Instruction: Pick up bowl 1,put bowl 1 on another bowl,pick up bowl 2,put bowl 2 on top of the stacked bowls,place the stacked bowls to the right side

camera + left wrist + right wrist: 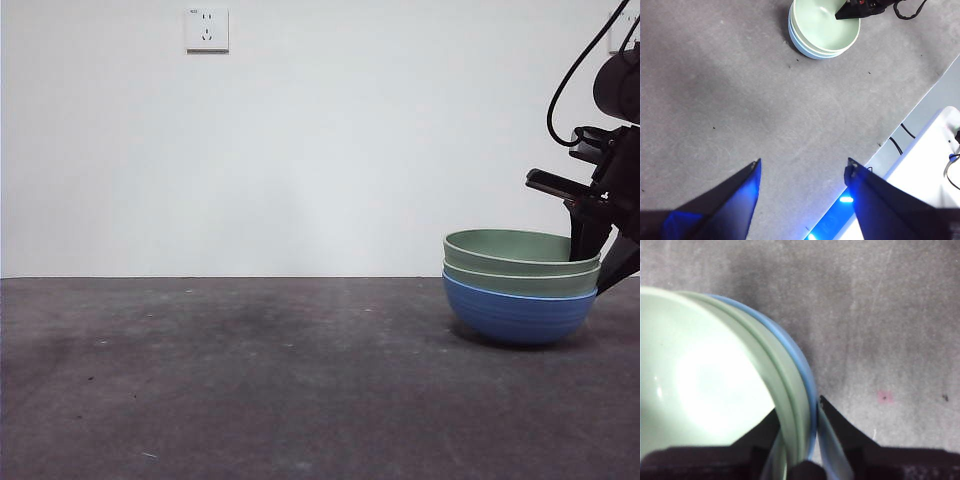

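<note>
Right tool (799, 440) straddles the rim of the stack (520, 290) on the stack's right side, one jaw inside the top green bowl (520, 246) and the other outside against the blue bowl (518, 313). Its jaws stand close together with all three rims pinched between them. In the front view the stack sits at the right end of the grey table (250, 380), tipped slightly, its right edge lower, toward the dark arm; whether the base fully rests on the table cannot be told.

From the tool, the stack lies to the left, toward the table's middle; bowl walls run between the jaws, so any further carry to the right drags the stack by that one edge. Two green bowls nest in the blue one, so the stacking looks done and only the final setting-down seems left.

Left tool (802, 167) waits with jaws wide apart and holding nothing, well away from the stack (824, 30), and is clearly the farther arm.
</note>
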